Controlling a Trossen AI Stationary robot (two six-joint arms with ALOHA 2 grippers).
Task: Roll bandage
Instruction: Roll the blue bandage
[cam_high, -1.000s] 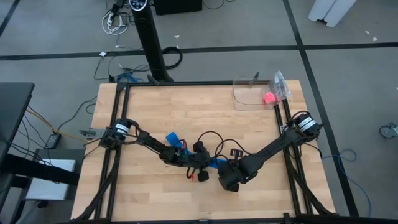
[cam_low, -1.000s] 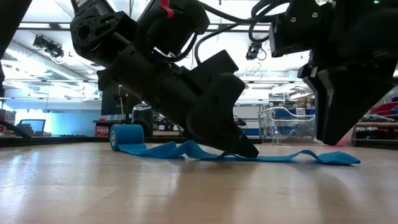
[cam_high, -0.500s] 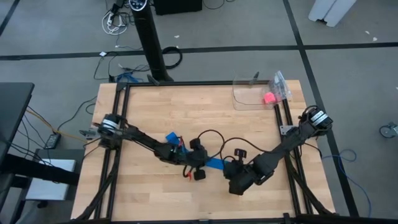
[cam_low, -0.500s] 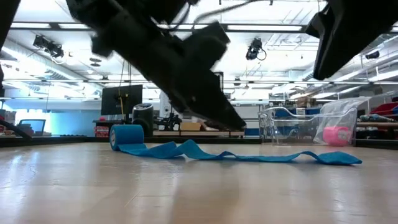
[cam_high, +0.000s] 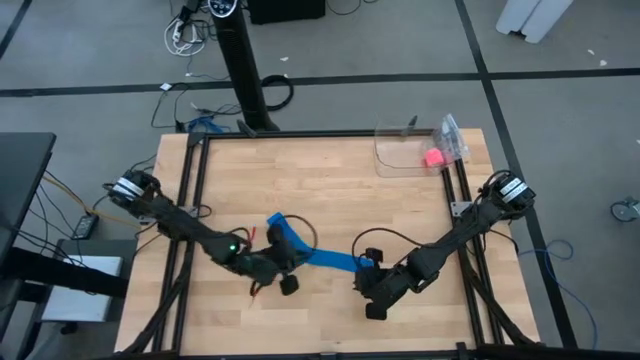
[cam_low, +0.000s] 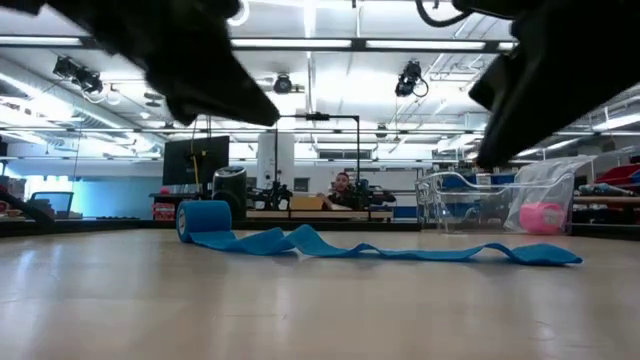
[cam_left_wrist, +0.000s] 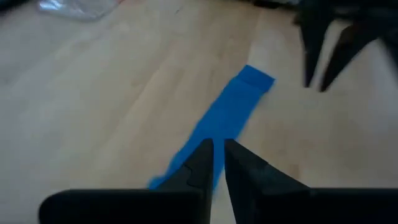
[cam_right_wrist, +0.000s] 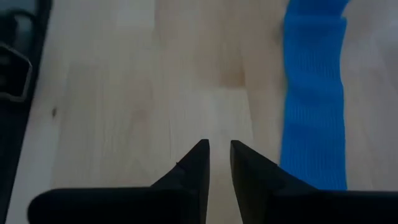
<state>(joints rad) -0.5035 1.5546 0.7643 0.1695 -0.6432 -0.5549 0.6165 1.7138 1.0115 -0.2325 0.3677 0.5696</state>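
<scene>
Since both arms have lifted off the bandage (cam_high: 318, 252), we see it loose mid-desk, coiled only at one end, the left gripper (cam_high: 290, 284) and right gripper (cam_high: 374, 311) empty, jaws narrowly parted, so rolling remains.

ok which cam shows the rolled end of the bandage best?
Low view: the bandage shows in profile, coil upright at one end, strip trailing flat. High view shows the coil end small, from above. Both wrist views show only flat strip.
</scene>
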